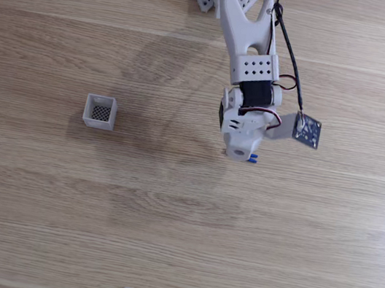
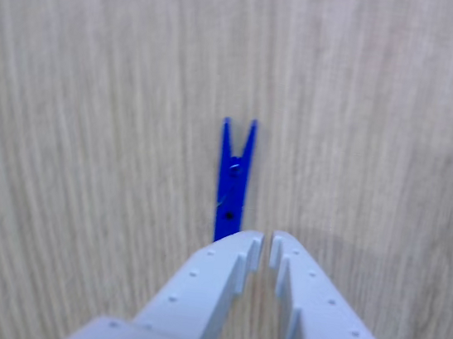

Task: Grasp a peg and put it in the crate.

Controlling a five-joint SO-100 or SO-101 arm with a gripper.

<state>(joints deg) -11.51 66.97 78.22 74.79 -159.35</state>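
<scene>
In the fixed view the crate (image 1: 100, 111) sits alone at the left of the table (image 1: 32, 221), well apart from the arm at right, where a sliver of the blue peg (image 1: 252, 158) peeks from under the wrist. In the other view the peg (image 2: 233, 179) lies flat, its near end beside the jaws (image 2: 267, 243), which look almost closed and empty, though blur makes that uncertain. This seems the approach step; next the jaws must widen and straddle the peg.
</scene>
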